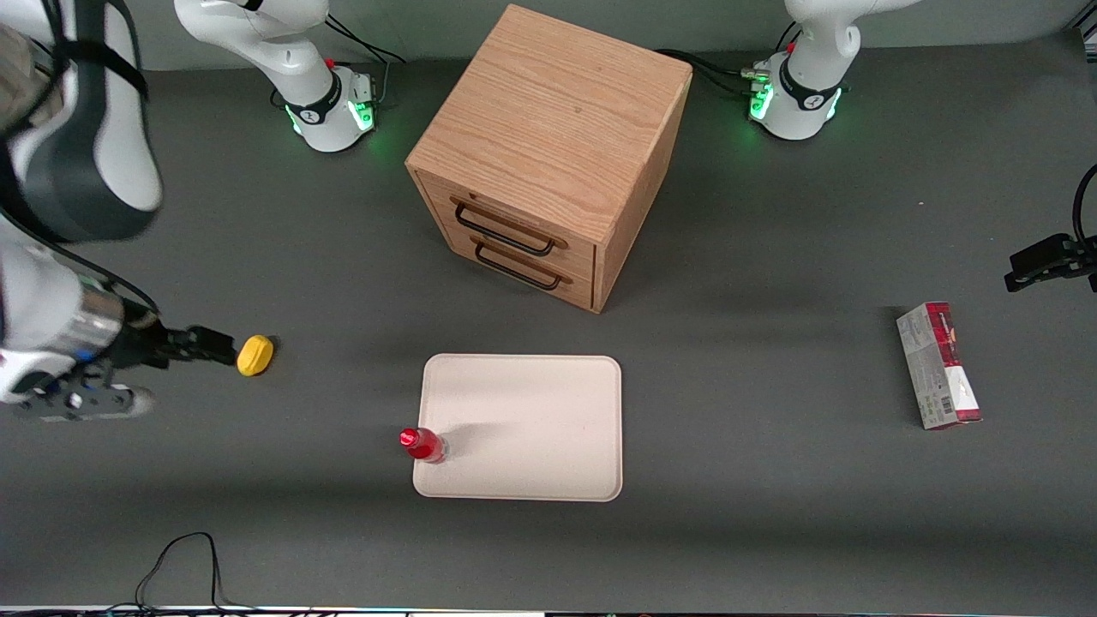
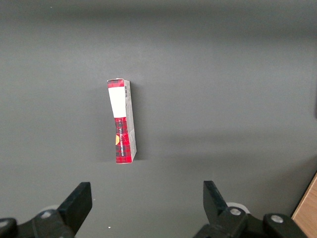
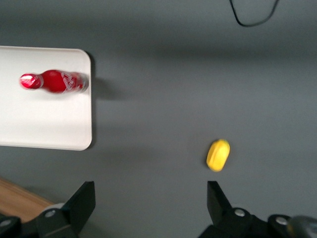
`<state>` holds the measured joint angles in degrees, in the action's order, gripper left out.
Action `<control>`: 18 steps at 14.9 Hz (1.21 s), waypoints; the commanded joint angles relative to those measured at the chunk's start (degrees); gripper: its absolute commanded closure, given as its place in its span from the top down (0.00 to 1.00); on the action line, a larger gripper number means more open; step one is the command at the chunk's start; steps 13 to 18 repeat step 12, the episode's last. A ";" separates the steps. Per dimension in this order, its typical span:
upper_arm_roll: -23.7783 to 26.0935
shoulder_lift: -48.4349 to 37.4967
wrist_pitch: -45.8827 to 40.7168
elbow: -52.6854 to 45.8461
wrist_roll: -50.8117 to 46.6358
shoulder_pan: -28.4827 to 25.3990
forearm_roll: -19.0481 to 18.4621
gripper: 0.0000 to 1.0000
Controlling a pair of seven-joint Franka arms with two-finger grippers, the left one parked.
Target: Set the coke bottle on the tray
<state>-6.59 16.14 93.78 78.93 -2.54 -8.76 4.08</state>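
The coke bottle [image 1: 422, 445], small and red with a red cap, stands upright on the tray [image 1: 531, 420], at the corner nearest the front camera and toward the working arm's end. In the right wrist view the bottle [image 3: 54, 81] stands just inside the rim of the cream tray [image 3: 44, 124]. My right gripper [image 1: 218, 346] is open and empty. It is high over the bare table, well away from the tray toward the working arm's end. In the wrist view the gripper [image 3: 151, 193] has its fingers spread wide with only grey table between them.
A small yellow object [image 1: 255, 355] lies on the table well below the gripper's tips, also in the wrist view [image 3: 218, 154]. A wooden drawer cabinet [image 1: 548, 154] stands farther from the camera than the tray. A red-and-grey carton [image 1: 937, 364] lies toward the parked arm's end. A black cable [image 1: 184, 557] lies near the front edge.
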 commanded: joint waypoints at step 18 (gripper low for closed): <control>-0.97 -20.10 -0.44 18.19 -0.72 1.82 -1.01 1.00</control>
